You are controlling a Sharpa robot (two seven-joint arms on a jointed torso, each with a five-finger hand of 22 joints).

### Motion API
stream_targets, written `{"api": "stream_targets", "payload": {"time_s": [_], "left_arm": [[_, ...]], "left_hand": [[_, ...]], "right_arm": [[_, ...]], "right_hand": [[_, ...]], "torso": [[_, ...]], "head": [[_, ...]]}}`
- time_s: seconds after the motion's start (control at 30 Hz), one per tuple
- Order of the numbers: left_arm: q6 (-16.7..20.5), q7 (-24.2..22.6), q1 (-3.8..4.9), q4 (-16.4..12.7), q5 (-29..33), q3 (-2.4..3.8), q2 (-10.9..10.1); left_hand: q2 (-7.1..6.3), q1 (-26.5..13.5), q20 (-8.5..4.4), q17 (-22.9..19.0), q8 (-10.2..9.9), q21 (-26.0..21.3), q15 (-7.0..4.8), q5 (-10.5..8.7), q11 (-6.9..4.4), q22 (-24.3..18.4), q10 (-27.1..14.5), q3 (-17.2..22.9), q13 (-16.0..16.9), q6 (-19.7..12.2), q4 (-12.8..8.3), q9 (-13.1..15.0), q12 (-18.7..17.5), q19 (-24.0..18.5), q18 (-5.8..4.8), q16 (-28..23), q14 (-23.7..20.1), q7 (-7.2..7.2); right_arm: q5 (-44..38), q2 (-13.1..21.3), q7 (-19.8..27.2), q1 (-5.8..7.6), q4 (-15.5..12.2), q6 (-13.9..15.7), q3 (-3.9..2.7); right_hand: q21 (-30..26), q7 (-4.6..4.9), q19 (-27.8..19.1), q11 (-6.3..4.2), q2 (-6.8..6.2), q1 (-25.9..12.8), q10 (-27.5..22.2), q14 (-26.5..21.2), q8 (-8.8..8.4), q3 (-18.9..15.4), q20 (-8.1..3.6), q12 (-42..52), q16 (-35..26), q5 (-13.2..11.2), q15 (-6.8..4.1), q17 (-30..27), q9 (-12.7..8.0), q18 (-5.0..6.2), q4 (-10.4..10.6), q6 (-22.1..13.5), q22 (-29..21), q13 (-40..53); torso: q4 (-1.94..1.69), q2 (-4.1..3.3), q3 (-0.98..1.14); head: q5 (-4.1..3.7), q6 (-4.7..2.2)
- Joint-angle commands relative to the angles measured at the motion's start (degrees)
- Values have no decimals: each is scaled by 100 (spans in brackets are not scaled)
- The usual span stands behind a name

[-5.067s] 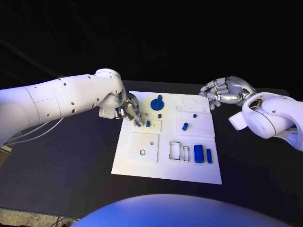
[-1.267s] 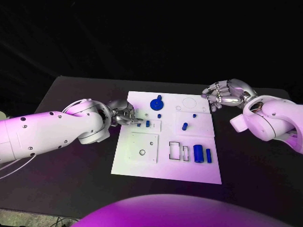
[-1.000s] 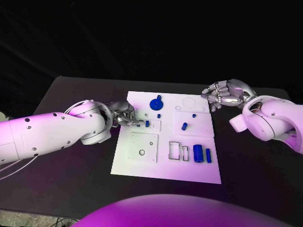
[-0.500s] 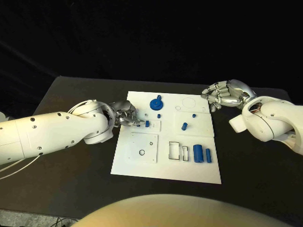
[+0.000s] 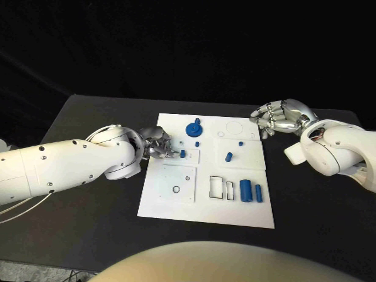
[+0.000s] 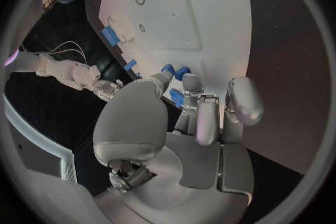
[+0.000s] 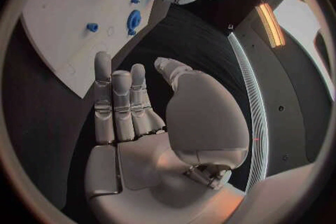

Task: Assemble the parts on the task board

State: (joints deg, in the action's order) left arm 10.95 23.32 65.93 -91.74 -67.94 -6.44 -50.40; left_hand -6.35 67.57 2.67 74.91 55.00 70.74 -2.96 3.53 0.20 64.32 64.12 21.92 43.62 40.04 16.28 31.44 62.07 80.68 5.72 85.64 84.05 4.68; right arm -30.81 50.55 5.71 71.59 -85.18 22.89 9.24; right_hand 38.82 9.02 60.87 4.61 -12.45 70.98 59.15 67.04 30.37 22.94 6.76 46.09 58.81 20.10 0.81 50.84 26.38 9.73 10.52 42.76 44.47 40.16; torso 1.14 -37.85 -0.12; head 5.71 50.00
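One small blue part point(image 5: 183, 154) stands on the task board point(image 5: 207, 211), touching the left robot hand point(image 5: 159, 145), whose grasp is unclear.

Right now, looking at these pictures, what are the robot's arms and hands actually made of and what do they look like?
Both arms are smooth, rounded white shells dotted with small dark screw holes. A thin pale cable loops under the left arm; wiring shows at the wrist of the right arm. The left hand and right hand are silver metal, with jointed fingers and a bulky rounded thumb base.
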Motion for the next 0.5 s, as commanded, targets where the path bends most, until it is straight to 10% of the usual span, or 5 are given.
{"api": "stream_targets", "payload": {"time_s": [0.03, 0.5], "left_arm": [[-152, -25, -4, -20, 86, 0, 12], [-206, -24, -5, -18, 153, 0, 5]], "left_hand": [[11, 55, -5, 983, 21, 29, -55, 1, -8, 9, 25, 42, 6, 1, 14, -11, 29, 37, -43, -14, 423, -40], [41, 111, -14, 984, 53, 50, -67, 10, -24, 37, 58, 155, 24, 17, 20, -30, 54, 49, -47, -14, 424, -58]], "right_arm": [[-14, -3, 30, -4, 4, -27, -2], [-15, -5, 29, -9, 8, -39, -2]], "right_hand": [[-35, 1, 28, -28, -13, 58, 9, 2, 24, 35, 8, -34, 9, 18, -14, -7, 4, 77, -3, -11, -6, -6], [-38, 0, 30, -29, -11, 66, 10, 2, 25, 42, 7, -35, 7, 30, -14, -10, 4, 77, -7, -12, -8, -9]], "torso": [[1, 3, 0], [0, 1, 0]], "head": [[-10, 0], [-5, 0]]}}
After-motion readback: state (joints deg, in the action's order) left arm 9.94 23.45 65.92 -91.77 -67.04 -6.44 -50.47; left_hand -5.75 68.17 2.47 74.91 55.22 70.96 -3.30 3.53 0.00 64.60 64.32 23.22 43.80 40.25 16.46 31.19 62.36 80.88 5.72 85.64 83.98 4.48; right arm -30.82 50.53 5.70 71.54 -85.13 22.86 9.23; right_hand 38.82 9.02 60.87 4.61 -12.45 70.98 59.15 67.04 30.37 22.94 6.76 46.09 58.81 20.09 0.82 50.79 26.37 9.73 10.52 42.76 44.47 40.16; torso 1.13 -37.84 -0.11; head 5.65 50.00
